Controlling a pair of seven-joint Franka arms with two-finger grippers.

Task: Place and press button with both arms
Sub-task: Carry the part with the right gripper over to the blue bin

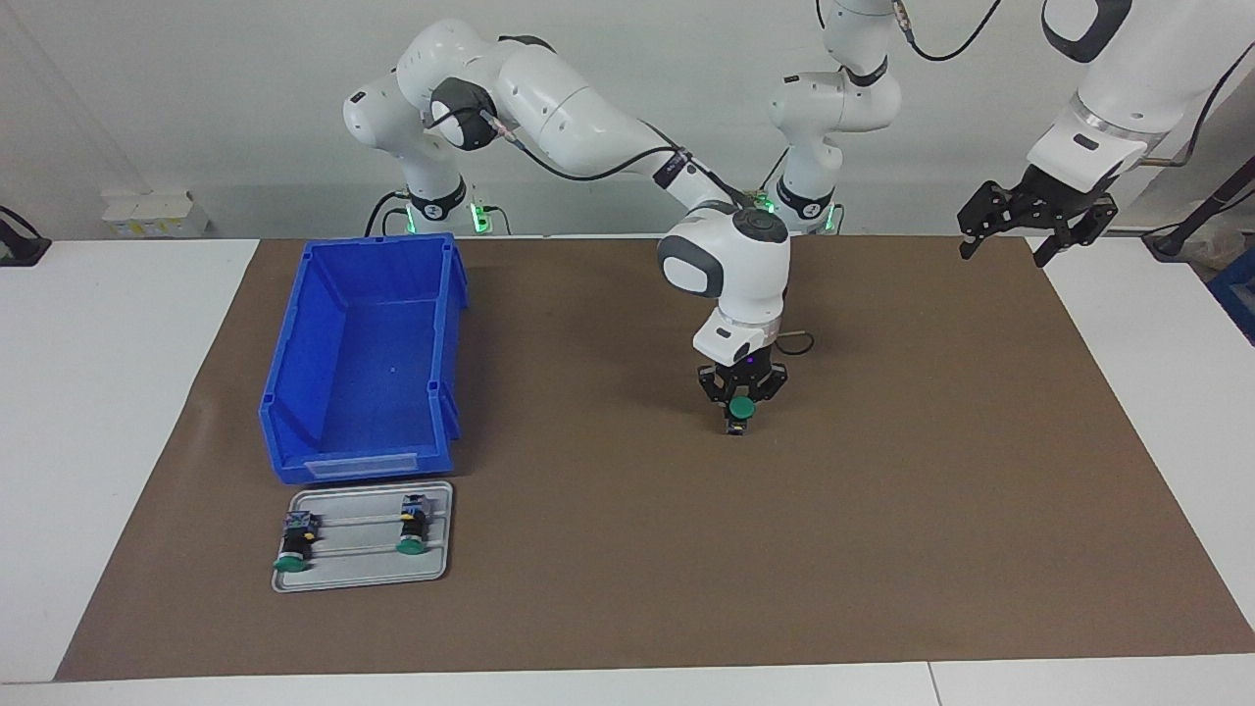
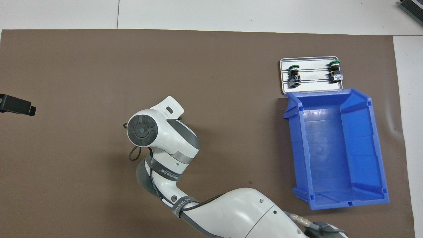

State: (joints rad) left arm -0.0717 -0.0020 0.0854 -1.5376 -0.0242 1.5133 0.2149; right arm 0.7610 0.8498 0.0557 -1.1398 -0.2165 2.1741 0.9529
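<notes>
Facing view, my right gripper [image 1: 739, 413] clamping the button [image 1: 740, 407] over mid-mat [image 1: 882, 490], my left gripper [image 1: 1034, 221] waiting raised, fingers apart, two buttons lying on the tray [image 1: 363, 579].

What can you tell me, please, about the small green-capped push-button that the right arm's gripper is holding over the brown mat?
The small green-capped push-button has a round flat green cap on a short black barrel with a greyish end. It sits between the fingertips of the right gripper, which is shut on it over the middle of the brown mat. The cap faces the facing camera; the barrel hangs below it. Whether its lower end touches the mat cannot be told. In the overhead view the arm's wrist hides it.
</notes>
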